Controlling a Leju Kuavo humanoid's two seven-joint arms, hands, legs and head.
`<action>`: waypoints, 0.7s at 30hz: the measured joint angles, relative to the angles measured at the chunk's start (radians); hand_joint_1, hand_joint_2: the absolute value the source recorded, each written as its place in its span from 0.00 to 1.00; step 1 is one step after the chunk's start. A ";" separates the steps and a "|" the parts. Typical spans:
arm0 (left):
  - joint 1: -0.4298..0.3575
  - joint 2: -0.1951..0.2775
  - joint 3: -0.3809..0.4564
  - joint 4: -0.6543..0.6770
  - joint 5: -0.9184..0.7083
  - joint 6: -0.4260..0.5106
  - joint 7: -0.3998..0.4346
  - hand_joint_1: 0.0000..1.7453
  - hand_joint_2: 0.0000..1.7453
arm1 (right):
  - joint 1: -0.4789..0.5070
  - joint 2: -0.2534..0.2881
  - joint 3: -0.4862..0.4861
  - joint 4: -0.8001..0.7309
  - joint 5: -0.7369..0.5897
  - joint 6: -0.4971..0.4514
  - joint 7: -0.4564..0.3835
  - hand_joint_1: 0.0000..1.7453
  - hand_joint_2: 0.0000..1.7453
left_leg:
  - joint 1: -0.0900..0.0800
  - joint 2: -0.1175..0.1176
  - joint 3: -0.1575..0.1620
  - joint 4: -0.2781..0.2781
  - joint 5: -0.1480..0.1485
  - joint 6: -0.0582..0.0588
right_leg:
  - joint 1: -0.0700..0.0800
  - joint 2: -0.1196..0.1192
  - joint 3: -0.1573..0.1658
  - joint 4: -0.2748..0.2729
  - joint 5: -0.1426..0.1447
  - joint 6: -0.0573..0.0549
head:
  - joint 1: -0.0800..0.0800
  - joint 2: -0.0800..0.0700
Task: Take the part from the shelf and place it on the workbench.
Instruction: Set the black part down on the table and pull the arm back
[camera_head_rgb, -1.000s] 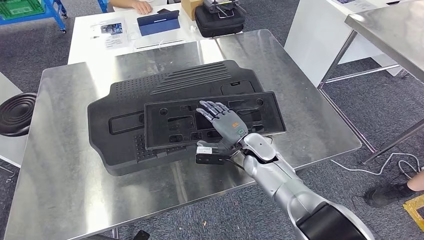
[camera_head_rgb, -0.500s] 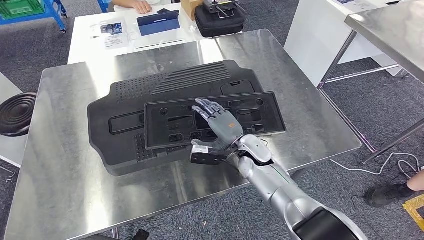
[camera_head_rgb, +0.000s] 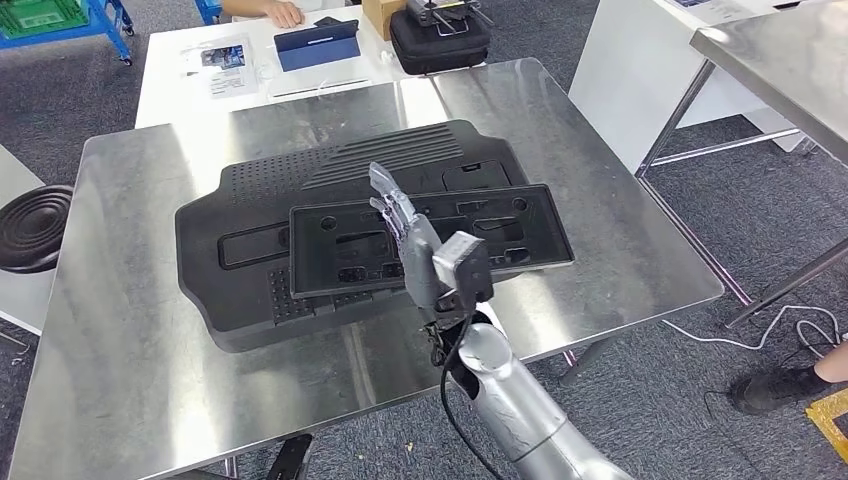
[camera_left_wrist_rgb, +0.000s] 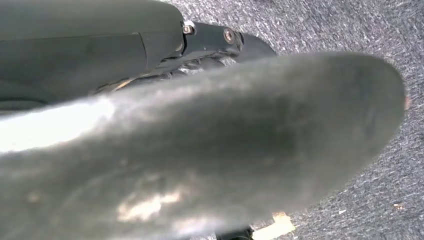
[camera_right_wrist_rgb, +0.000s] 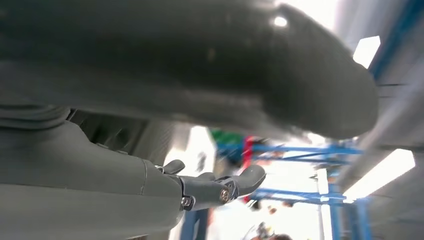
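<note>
Desk (camera_head_rgb: 130, 380): steel top, bearing two black parts stacked near its middle.
Large part (camera_head_rgb: 230, 275): black moulded panel, ribbed at the far edge, lying flat on the desk.
Part (camera_head_rgb: 520, 235): flat black tray with recesses, resting on the large part, its right end overhanging toward the desk's right edge.
Right hand (camera_head_rgb: 415, 250): raised above the part, turned edge-on; fingers (camera_head_rgb: 385, 195) straight and apart, released, holding nothing.
Left hand (camera_left_wrist_rgb: 210, 150): seen blurred in its wrist view over grey carpet; whether its fingers are apart or clenched I cannot tell.
White table (camera_head_rgb: 190, 95): beyond the desk, carrying papers, a blue tablet (camera_head_rgb: 317, 45) and a black case (camera_head_rgb: 438, 40).
Stool (camera_head_rgb: 30, 228): black, left of the desk.
</note>
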 joint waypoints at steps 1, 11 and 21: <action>0.004 0.001 0.005 0.000 0.007 0.004 -0.006 0.00 0.00 | 0.025 -0.013 0.000 -0.053 -0.052 0.033 -0.003 0.00 0.00 | 0.000 0.000 0.000 0.000 0.000 0.000 | 0.000 0.000 0.000 0.000 0.000 0.000 | 0.000 0.000; 0.041 0.019 0.055 -0.001 0.060 0.036 -0.050 0.00 0.00 | 0.288 -0.137 -0.007 -0.436 -0.225 0.187 -0.092 0.00 0.00 | -0.001 0.001 0.000 0.000 -0.003 0.002 | -0.001 0.000 0.001 -0.002 0.000 0.000 | 0.000 0.000; 0.054 0.027 0.074 -0.001 0.074 0.042 -0.057 0.00 0.00 | 0.434 -0.184 -0.067 -0.623 -0.275 0.226 -0.117 0.00 0.00 | -0.001 0.002 0.001 0.000 -0.003 0.002 | -0.001 0.001 0.001 -0.002 0.000 0.000 | 0.000 0.000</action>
